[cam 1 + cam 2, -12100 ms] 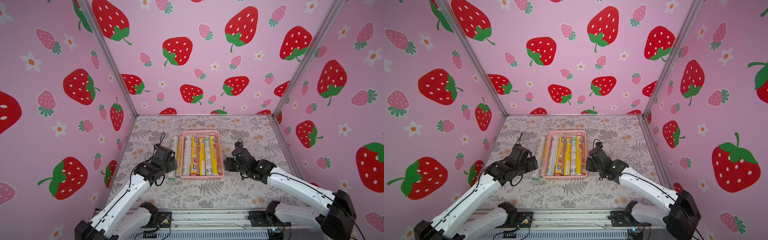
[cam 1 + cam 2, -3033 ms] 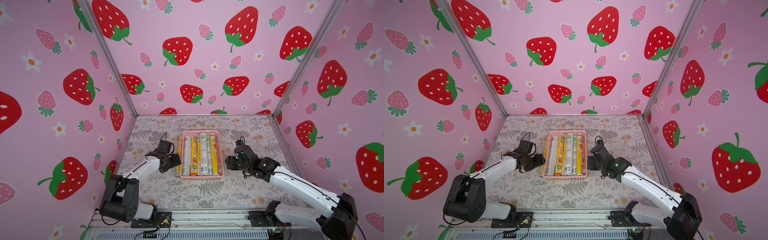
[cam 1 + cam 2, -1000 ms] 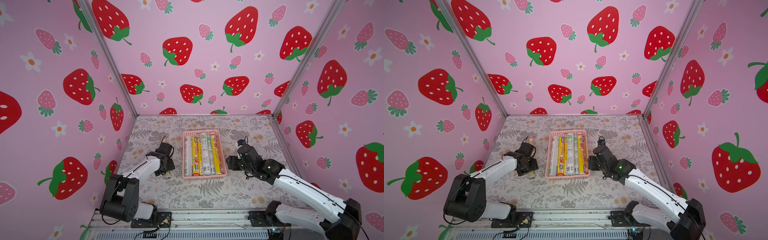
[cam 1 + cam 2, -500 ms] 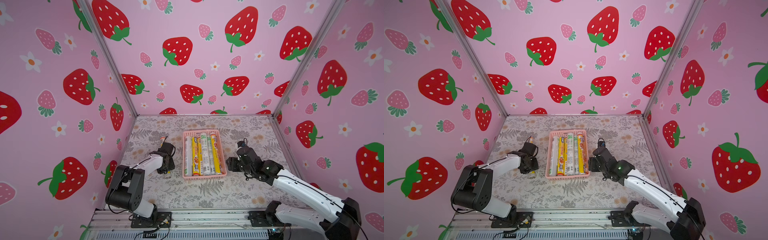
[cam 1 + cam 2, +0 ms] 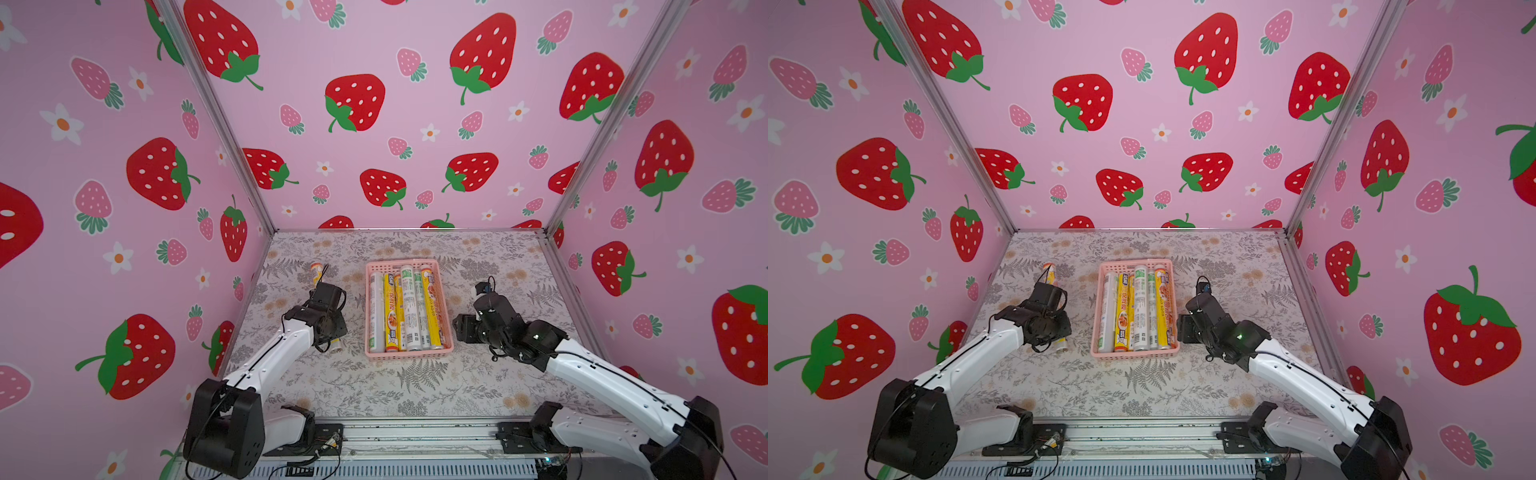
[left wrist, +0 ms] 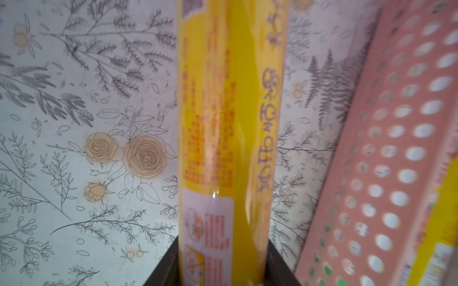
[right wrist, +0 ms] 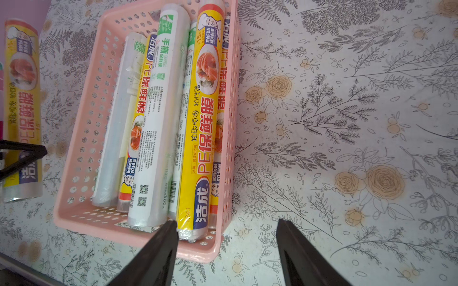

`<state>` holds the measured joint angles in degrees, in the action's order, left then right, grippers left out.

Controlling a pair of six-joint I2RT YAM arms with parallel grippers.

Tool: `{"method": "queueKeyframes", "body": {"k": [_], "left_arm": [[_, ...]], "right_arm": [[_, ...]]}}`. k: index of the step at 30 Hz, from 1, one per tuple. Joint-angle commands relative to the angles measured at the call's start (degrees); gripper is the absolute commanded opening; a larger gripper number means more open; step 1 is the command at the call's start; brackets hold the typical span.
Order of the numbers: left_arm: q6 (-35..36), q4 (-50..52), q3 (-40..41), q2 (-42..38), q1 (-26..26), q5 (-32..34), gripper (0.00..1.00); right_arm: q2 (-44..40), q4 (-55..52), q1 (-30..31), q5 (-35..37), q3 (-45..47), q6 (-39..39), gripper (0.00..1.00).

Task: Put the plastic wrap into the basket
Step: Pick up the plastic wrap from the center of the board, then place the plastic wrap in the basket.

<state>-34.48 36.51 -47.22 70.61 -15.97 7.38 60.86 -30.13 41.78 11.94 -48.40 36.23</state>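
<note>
One yellow plastic wrap roll [image 5: 317, 269] is held just above the table left of the basket [image 5: 408, 353], about parallel to it. My left gripper [image 5: 330, 328] is shut on this roll near its front end; the left wrist view shows the roll [image 6: 228, 123] running out from between the dark jaws [image 6: 223, 262]. Several more plastic wrap rolls [image 5: 409, 307], yellow and white-silver, lie side by side inside the pink basket [image 7: 138, 244]. My right gripper [image 7: 226, 227] stands open and empty at the basket's front right corner, seen in both top views [image 5: 1183, 328].
The floral tablecloth [image 5: 415, 386] covers the floor. Pink strawberry walls close in the left, back and right. The basket's perforated wall [image 6: 386, 148] runs close beside the held roll. Open cloth lies in front of the basket and to its right.
My left gripper has closed on the yellow roll outside the basket. The right gripper and the basket have stayed where they were.
</note>
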Motion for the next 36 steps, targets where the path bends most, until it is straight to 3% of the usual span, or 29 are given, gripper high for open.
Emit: {"method": "queueKeyframes", "body": {"k": [1,7,16,36], "left_arm": [[-0.4,3.1,-6.0,-2.8,-4.3,-0.3,0.45],[-2.3,1.9,-11.4,-0.9,-14.7,-0.4,0.45],[-8.0,-4.8,-11.2,6.8,-23.7,-0.6,0.45],[-12.2,-7.7,-9.6,15.7,-28.0,0.4,0.46]], "right_arm": [[-1.6,-0.5,-0.4,1.0,-2.1,-1.2,0.68],[-0.3,-0.4,-0.9,1.4,-3.5,-1.6,0.68],[3.3,0.4,-1.5,0.9,-3.8,-2.5,0.68],[4.8,1.8,-2.1,0.8,-3.2,-3.4,0.68]]}}
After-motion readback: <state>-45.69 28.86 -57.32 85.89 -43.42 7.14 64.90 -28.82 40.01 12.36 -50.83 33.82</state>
